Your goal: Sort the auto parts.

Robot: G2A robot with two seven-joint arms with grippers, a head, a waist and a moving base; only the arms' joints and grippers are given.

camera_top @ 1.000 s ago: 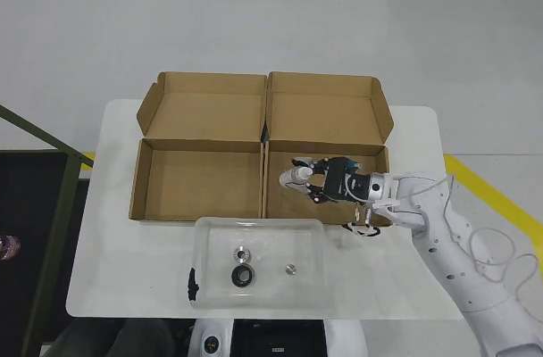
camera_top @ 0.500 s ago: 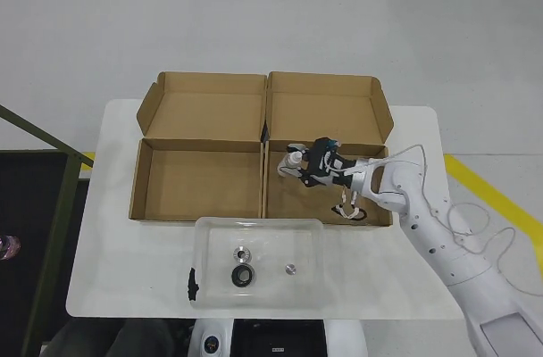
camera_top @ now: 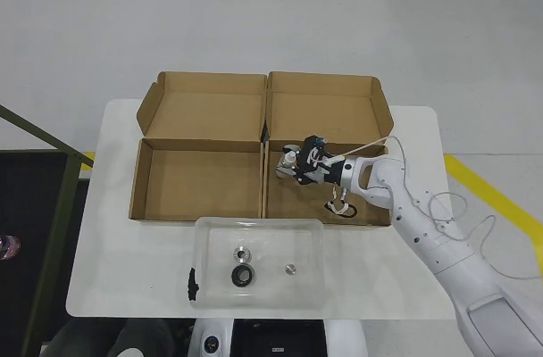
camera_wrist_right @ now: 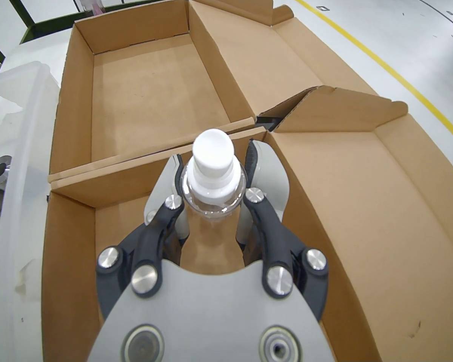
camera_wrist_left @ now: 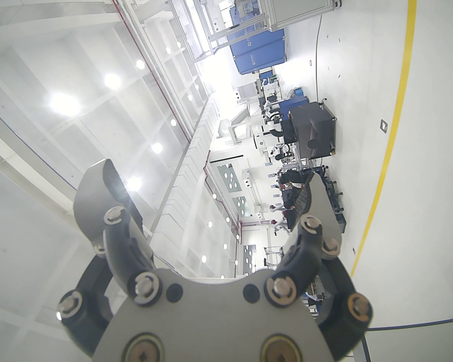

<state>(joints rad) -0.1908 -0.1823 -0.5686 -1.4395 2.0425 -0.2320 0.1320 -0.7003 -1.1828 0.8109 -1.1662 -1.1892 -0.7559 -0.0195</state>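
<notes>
Right gripper (camera_wrist_right: 214, 167): squeezed tight on the bottle (camera_wrist_right: 214, 184), one finger on each side of its clear neck.
Left gripper (camera_wrist_left: 205, 182): wide apart, holding nothing, pointing up at the ceiling, far from the parts.
Bottle spot: in the top view the bottle (camera_top: 291, 159) is over the right box (camera_top: 294, 201), close to the wall it shares with the left box (camera_top: 200, 183).
Bottle way: its long side runs straight up and down between the right gripper's fingers, with the white cap on top. The cap points up.
Up or down: I cannot tell if the bottle hangs above the box floor or touches it.
Nearer arm: the right one, as it has the bottle already.
Next move, my guess: go down as far as needed and let go, keeping the bottle off the shared wall.
Boxes: two, side by side, lids folded back.
Bin (camera_top: 261, 224): one, clear plastic, between the boxes and the robot.
Parts in the bin: three, a silver ring (camera_top: 242, 253), a black ring (camera_top: 244, 276) just beside it, and a small silver round piece (camera_top: 291, 268) apart from them.
Bottles: one.
</notes>
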